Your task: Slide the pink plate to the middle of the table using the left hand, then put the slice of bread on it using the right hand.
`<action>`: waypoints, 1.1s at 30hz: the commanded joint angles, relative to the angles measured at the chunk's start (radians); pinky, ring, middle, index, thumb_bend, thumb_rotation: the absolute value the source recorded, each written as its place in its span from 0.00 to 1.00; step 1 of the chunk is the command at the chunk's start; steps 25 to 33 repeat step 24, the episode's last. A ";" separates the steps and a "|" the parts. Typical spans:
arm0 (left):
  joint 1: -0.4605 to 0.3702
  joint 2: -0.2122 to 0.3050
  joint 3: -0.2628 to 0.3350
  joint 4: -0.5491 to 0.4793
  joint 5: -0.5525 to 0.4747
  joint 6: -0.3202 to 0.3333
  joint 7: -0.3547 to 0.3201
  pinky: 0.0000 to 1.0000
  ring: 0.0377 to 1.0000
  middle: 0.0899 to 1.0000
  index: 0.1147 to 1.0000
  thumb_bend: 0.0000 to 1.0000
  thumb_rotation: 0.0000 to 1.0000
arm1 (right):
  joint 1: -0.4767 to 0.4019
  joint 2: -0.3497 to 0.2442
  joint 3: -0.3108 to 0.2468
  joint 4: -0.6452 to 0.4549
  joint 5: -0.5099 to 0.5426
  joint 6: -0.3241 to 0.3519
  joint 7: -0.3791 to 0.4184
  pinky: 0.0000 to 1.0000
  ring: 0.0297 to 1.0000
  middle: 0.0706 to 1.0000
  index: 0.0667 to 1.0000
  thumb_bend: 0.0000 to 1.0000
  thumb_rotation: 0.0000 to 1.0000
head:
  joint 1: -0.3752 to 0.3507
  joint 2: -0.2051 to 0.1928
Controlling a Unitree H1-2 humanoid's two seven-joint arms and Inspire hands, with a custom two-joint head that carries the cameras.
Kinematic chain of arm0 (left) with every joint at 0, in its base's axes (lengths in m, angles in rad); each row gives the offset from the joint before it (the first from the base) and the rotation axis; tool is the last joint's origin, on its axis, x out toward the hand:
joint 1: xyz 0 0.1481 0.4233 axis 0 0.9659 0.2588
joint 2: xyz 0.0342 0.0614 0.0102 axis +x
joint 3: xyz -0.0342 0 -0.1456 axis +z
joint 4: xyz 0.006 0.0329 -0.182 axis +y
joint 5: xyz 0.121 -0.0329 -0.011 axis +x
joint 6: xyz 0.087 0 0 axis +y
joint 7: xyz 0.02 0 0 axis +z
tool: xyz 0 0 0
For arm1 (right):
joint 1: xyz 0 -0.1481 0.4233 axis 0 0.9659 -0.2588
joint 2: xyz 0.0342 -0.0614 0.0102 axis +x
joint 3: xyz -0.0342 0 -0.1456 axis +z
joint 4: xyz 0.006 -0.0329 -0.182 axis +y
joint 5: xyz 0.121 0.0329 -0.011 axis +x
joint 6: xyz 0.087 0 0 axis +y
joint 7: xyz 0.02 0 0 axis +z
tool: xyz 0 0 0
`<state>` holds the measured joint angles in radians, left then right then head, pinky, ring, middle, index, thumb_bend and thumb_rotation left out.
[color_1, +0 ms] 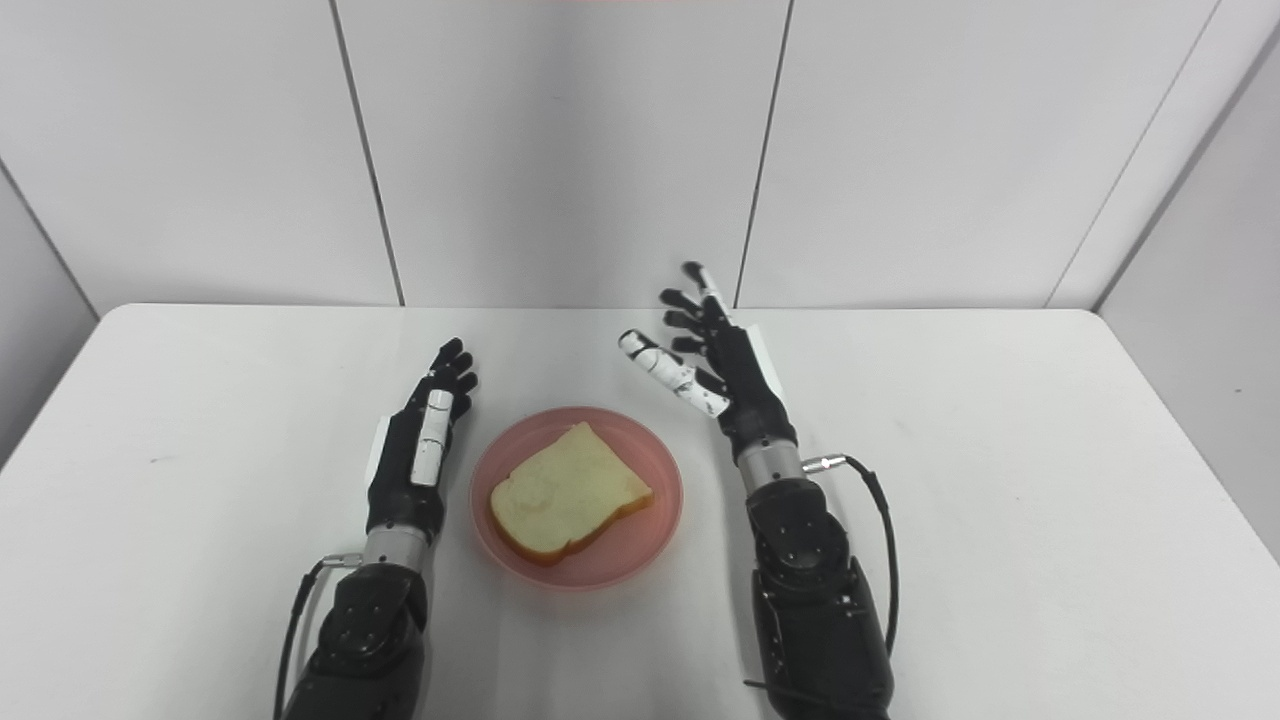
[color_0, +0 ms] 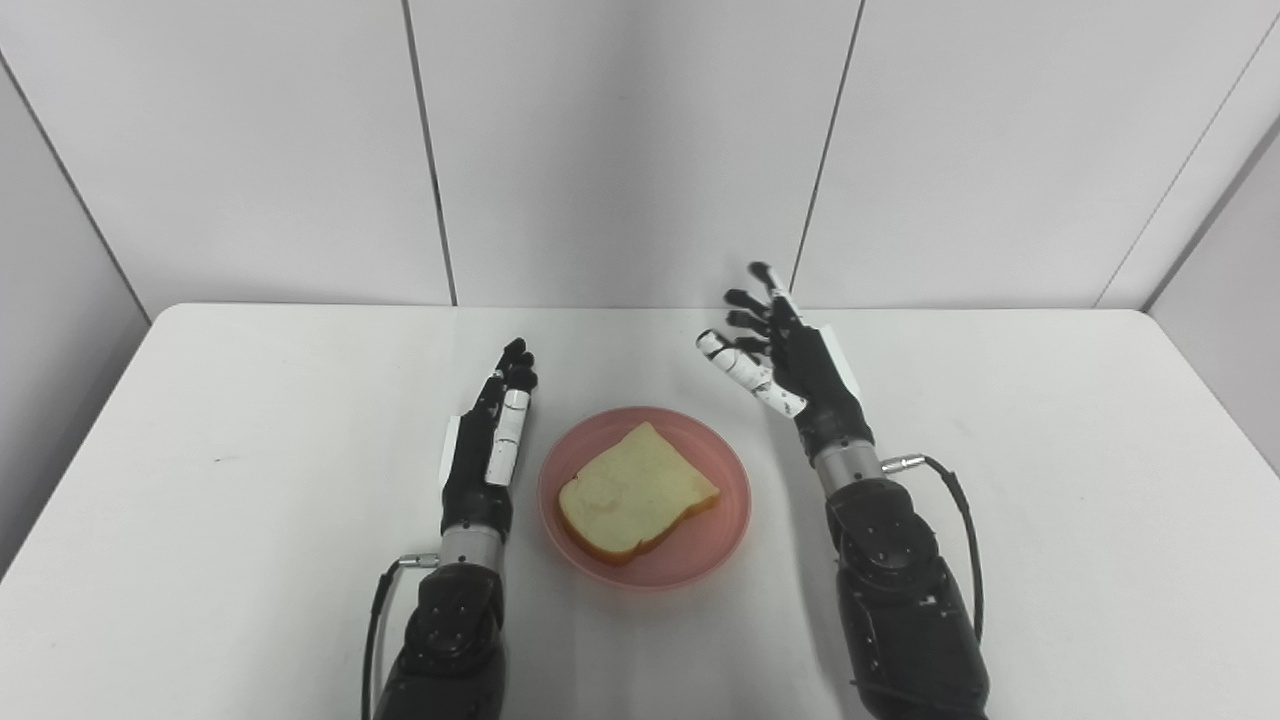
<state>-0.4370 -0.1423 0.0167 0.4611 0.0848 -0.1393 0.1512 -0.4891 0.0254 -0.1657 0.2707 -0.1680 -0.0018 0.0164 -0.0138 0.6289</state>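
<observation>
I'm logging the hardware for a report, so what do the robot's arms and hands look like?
Both arms are bare black housings with a silver metal wrist ring. The left hand and right hand are black with white thumb covers and a white panel on the outer edge. A black cable loops from a plug at each wrist.

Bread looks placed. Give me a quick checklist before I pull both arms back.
1. Slice of bread lies flat inside the pink plate: ok.
2. Plate sits near the middle of the table: ok.
3. Right hand open, holding nothing, apart from the plate: ok.
4. Left hand open, beside the plate's left rim; whether it touches the rim: cannot tell.
5. Nothing else on the table in either arm's way back: ok.
</observation>
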 commanded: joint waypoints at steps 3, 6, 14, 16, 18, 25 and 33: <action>-0.005 0.001 -0.002 -0.067 0.030 0.045 0.042 0.97 0.96 0.96 0.93 0.79 0.99 | -0.007 0.014 0.004 -0.031 0.062 0.046 -0.037 0.87 0.86 0.92 1.00 0.68 0.83 | 0.001 -0.002; -0.004 0.000 -0.010 -0.081 0.035 0.054 0.043 0.96 0.96 0.96 0.92 0.78 0.98 | -0.001 0.004 0.022 -0.025 0.063 0.048 -0.052 0.89 0.88 0.91 1.00 0.69 0.86 | 0.004 -0.002; -0.001 0.004 -0.016 -0.101 0.015 0.088 0.021 0.96 0.95 0.97 0.92 0.81 0.96 | 0.020 -0.024 0.071 -0.025 0.033 0.039 -0.079 0.90 0.88 0.91 0.99 0.68 0.89 | 0.008 0.001; -0.006 0.013 -0.018 -0.099 0.014 0.085 0.013 0.98 0.97 0.97 0.93 0.81 0.97 | 0.027 -0.042 0.097 -0.019 -0.003 0.024 -0.092 0.88 0.87 0.90 0.97 0.69 0.91 | 0.008 0.002; -0.012 0.023 -0.020 -0.098 0.016 0.085 0.007 0.99 0.97 0.97 0.93 0.82 0.97 | 0.034 -0.054 0.116 -0.015 -0.020 0.012 -0.097 0.89 0.88 0.89 0.95 0.71 0.94 | 0.008 0.002; -0.026 0.043 -0.023 -0.108 -0.006 0.102 -0.024 1.00 0.97 0.98 0.96 0.80 0.98 | 0.048 -0.068 0.136 0.007 -0.014 -0.024 -0.099 0.90 0.89 0.90 0.92 0.76 0.94 | 0.010 0.003; -0.026 0.043 -0.023 -0.108 -0.006 0.102 -0.024 1.00 0.97 0.98 0.96 0.80 0.98 | 0.048 -0.068 0.136 0.007 -0.014 -0.024 -0.099 0.90 0.89 0.90 0.92 0.76 0.94 | 0.010 0.003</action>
